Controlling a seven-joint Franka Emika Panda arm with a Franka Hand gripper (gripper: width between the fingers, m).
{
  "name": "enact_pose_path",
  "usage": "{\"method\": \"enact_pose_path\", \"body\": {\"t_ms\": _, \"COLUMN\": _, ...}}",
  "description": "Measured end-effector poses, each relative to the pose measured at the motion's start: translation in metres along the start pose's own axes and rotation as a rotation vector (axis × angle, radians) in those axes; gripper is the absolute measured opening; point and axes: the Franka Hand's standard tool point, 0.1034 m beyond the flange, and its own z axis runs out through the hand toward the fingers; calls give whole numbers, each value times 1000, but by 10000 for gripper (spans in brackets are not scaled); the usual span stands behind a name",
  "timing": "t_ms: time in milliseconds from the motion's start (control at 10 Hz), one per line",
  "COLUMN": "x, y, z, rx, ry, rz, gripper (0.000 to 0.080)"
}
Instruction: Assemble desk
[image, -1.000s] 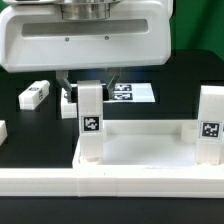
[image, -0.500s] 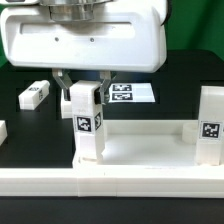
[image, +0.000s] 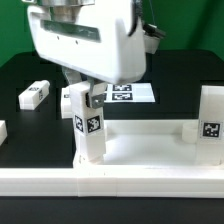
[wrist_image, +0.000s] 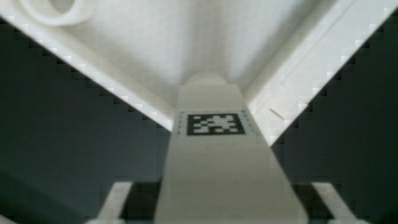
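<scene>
The white tray-like tabletop (image: 140, 150) lies upside down with its rim up. A white leg (image: 88, 128) with a tag stands upright in its corner socket on the exterior view's left. My gripper (image: 86, 97) is shut on this leg's top end and is turned at an angle. In the wrist view the leg (wrist_image: 221, 140) runs between my fingers (wrist_image: 118, 200), with the tabletop (wrist_image: 196, 40) beyond it. A second leg (image: 211, 125) stands in the corner on the exterior view's right. A loose leg (image: 35, 94) lies on the black table.
The marker board (image: 130, 93) lies flat behind the tabletop. A long white border rail (image: 110, 182) runs along the front. Another white part (image: 2, 130) shows at the exterior view's left edge.
My gripper has stayed closed on the left leg's top. It has turned, and the leg's tag face has turned with it.
</scene>
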Motion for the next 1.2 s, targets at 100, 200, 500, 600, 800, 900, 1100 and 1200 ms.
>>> {"method": "enact_pose_path", "body": {"t_ms": 100, "x": 0, "y": 0, "z": 0, "rx": -2, "ry": -2, "rz": 75, "gripper": 289}}
{"method": "enact_pose_path", "body": {"t_ms": 200, "x": 0, "y": -1, "z": 0, "rx": -4, "ry": -4, "rz": 118, "gripper": 289}}
{"method": "enact_pose_path", "body": {"t_ms": 500, "x": 0, "y": 0, "z": 0, "rx": -5, "ry": -5, "rz": -5, "gripper": 458}}
{"method": "enact_pose_path", "body": {"t_ms": 600, "x": -1, "y": 0, "z": 1, "rx": -5, "ry": -6, "rz": -84, "gripper": 607}}
{"method": "enact_pose_path", "body": {"t_ms": 800, "x": -2, "y": -1, "z": 1, "rx": -6, "ry": -6, "rz": -321, "gripper": 637}}
{"method": "enact_pose_path", "body": {"t_ms": 900, "x": -3, "y": -1, "z": 1, "rx": -6, "ry": -6, "rz": -397, "gripper": 646}}
{"method": "enact_pose_path", "body": {"t_ms": 1100, "x": -4, "y": -3, "z": 1, "rx": -4, "ry": -6, "rz": -628, "gripper": 649}}
{"method": "enact_pose_path", "body": {"t_ms": 1200, "x": -4, "y": -3, "z": 1, "rx": -9, "ry": -3, "rz": -738, "gripper": 649}}
